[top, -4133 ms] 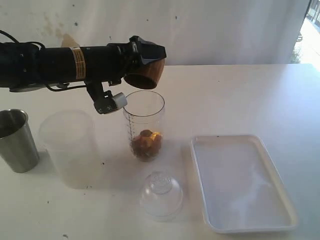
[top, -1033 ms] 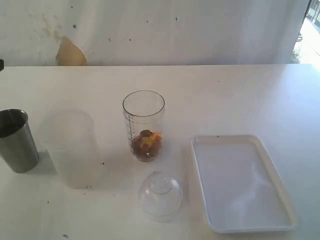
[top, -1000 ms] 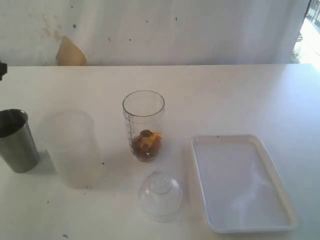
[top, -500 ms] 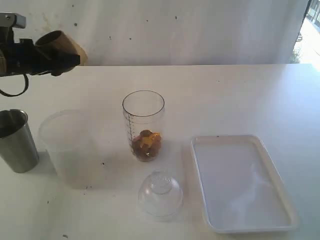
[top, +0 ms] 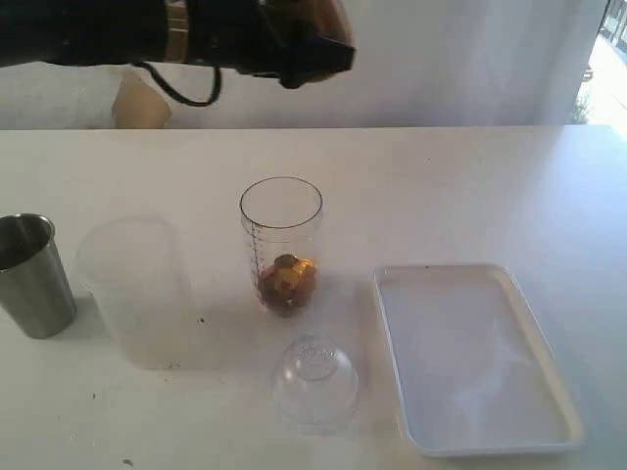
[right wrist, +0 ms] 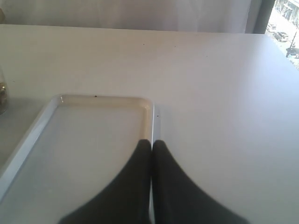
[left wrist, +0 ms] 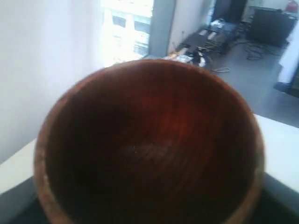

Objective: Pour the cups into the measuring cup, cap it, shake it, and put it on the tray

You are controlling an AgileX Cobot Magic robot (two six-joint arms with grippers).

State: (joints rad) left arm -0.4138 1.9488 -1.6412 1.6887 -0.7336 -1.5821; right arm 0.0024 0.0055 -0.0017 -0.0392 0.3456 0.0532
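The brown wooden cup (top: 312, 17) is held high above the measuring cup (top: 281, 245), with my left gripper (top: 299, 49) shut on it. In the left wrist view the wooden cup (left wrist: 149, 144) fills the frame and its inside looks empty. The measuring cup stands upright with brown and yellow pieces at its bottom. The frosted cup (top: 137, 289) and steel tumbler (top: 34, 274) stand to its left. The dome cap (top: 315, 382) lies in front of it. My right gripper (right wrist: 152, 142) is shut and empty, in front of the tray.
The white tray (top: 392, 323) lies right of the measuring cup with nothing in it. A wall runs along the table's far edge. The right arm does not show in the exterior view.
The left arm, at the left edge of the exterior view a second ago, has swung in from the left with the wooden cup and now holds it high above the measuring cup. Everything on the table has stayed put.
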